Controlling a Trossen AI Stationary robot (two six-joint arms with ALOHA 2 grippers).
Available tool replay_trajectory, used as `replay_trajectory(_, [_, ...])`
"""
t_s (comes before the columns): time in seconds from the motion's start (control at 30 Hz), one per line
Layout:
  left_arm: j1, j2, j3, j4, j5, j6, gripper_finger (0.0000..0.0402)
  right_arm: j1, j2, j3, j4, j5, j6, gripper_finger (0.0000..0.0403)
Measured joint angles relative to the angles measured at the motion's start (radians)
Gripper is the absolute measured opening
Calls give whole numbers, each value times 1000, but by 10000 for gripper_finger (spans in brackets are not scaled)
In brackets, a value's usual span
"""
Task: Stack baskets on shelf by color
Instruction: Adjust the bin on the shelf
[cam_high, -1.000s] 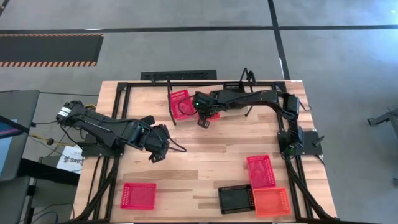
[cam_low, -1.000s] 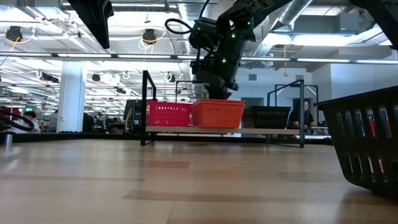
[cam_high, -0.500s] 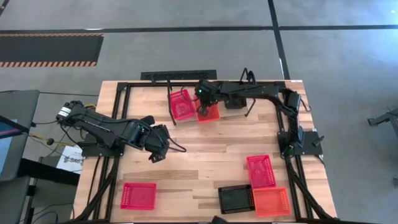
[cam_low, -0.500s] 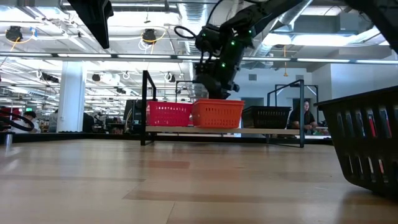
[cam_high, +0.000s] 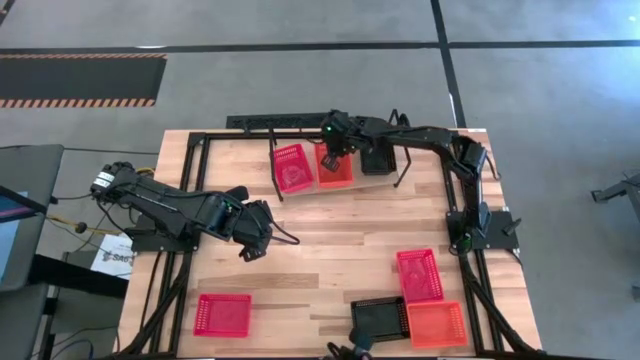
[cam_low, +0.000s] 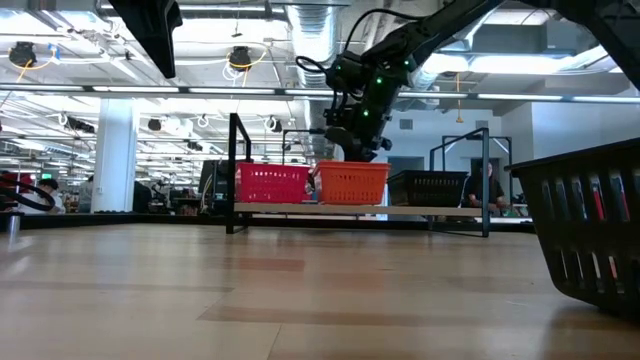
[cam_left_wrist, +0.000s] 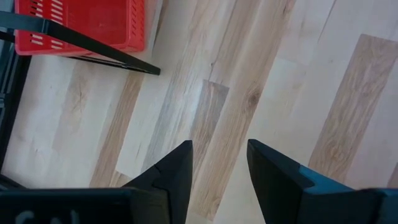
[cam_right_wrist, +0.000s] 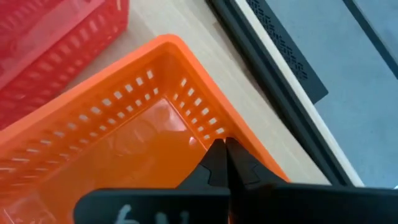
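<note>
Here the right gripper (cam_high: 331, 150) reaches over the shelf (cam_high: 392, 175) at the tabletop's far edge, fingers (cam_right_wrist: 219, 163) pressed together on the far rim of an orange basket (cam_high: 335, 168). Pushing against the far side, not pinching the rim, probably lets it slide the basket back on the shelf board. The basket sits just beside a pinkish-red basket (cam_high: 293, 167) and near a black basket (cam_high: 378, 160) on the same shelf; the low view shows all three in a row on the board, one colour per spot, which suits sorting by colour.

Left gripper (cam_high: 250, 243) hovers over bare wood mid-tabletop, fingers (cam_left_wrist: 174, 171) spread, holding nothing; probably waiting.

Unstacked, at the near side: a pinkish-red basket (cam_high: 222, 314) at the left, another (cam_high: 419, 274) at the right, a black one (cam_high: 378, 319) touching an orange one (cam_high: 436, 324).

Surface: light butcher-block tabletop (cam_high: 330, 240), black frame. Room: open hall with grey floor, ceiling ducts, distant workstations; a person (cam_low: 491, 187) stands behind the shelf.
</note>
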Motion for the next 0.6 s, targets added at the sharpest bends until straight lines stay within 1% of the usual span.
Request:
replay_trajectory(0.47, [0,0,0,0,-1,-2,141,-31,0,0,0,-1,-29,0])
replay_trajectory(0.6, [0,0,0,0,-1,-4,141,-15,-3,0,-5,-46,8,0])
